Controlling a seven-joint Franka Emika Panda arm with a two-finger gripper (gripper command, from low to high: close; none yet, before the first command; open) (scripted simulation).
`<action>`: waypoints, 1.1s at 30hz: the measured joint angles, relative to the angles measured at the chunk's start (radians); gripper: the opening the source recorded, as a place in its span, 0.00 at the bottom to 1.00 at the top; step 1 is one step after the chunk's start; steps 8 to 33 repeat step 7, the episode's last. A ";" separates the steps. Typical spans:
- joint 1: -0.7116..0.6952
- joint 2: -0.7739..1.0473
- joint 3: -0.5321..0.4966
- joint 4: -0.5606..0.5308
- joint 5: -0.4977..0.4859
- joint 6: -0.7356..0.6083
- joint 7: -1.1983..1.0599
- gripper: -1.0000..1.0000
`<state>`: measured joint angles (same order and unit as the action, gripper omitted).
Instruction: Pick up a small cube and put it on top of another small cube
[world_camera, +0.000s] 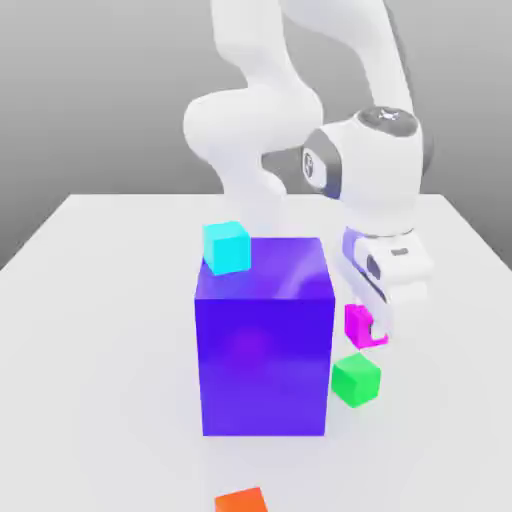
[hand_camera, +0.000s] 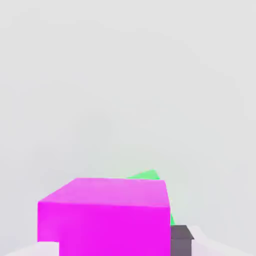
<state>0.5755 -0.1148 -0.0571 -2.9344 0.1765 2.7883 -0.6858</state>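
Note:
The small magenta cube (world_camera: 360, 324) hangs above the table, held between the fingers of my gripper (world_camera: 368, 328), which is shut on it. Just below it and slightly nearer the front sits the small green cube (world_camera: 356, 379) on the white table (world_camera: 110, 300); the two cubes are apart, with a small gap between them. In the hand view the magenta cube (hand_camera: 107, 217) sits close to the camera, and a sliver of the green cube (hand_camera: 145, 175) peeks out behind it. A dark finger pad (hand_camera: 181, 239) presses against the magenta cube's side.
A big blue-purple block (world_camera: 264, 338) stands right next to the green cube, on the exterior view's left. A cyan small cube (world_camera: 227, 247) sits on top of the block, at its far left corner. An orange small cube (world_camera: 240, 500) lies at the front edge.

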 joint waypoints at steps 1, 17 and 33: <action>0.007 0.019 -0.003 0.001 0.014 0.016 -0.009 0.00; 0.003 0.118 -0.007 0.003 -0.021 0.126 0.013 0.00; 0.003 0.118 -0.007 0.003 -0.021 0.126 0.013 0.00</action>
